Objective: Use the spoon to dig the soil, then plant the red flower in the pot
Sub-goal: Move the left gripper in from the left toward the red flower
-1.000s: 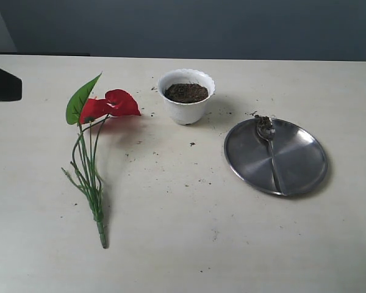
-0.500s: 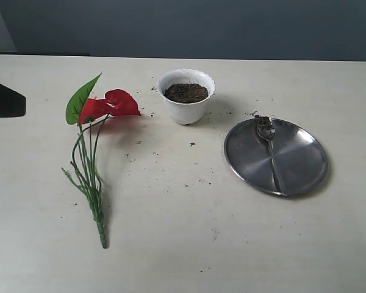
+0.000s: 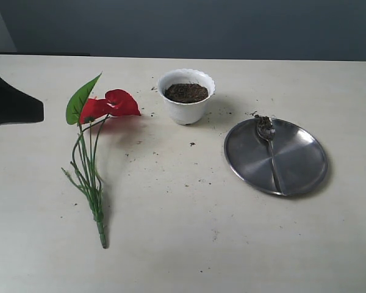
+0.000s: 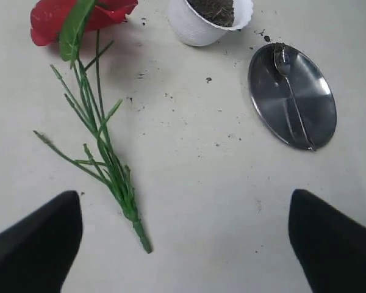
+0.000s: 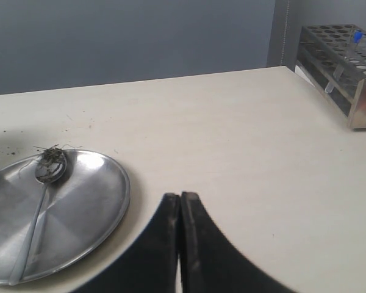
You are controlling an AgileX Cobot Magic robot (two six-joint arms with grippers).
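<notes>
The red flower [image 3: 110, 104] lies flat on the table, its green stems running toward the front edge. To its right stands the white pot [image 3: 186, 111], filled with dark soil [image 3: 186, 93]. The spoon [image 3: 269, 146] rests on a round steel plate [image 3: 299, 177] with a crumb of soil in its bowl. My left gripper [image 4: 184, 195] hangs open above the table, and the flower's stem end [image 4: 140, 235] lies between its wide-spread fingers [image 4: 39, 241]. A black part of the left gripper [image 3: 15, 105] shows at the left edge. My right gripper [image 5: 180, 196] is shut and empty beside the plate [image 5: 91, 207].
Soil crumbs are scattered on the table between the pot and the plate [image 4: 305, 110]. A metal test-tube rack [image 5: 341, 61] stands at the table's far corner in the right wrist view.
The left gripper's black shape has come further into the exterior view from the left edge, toward the flower. Flower, pot, plate and spoon have not moved.
</notes>
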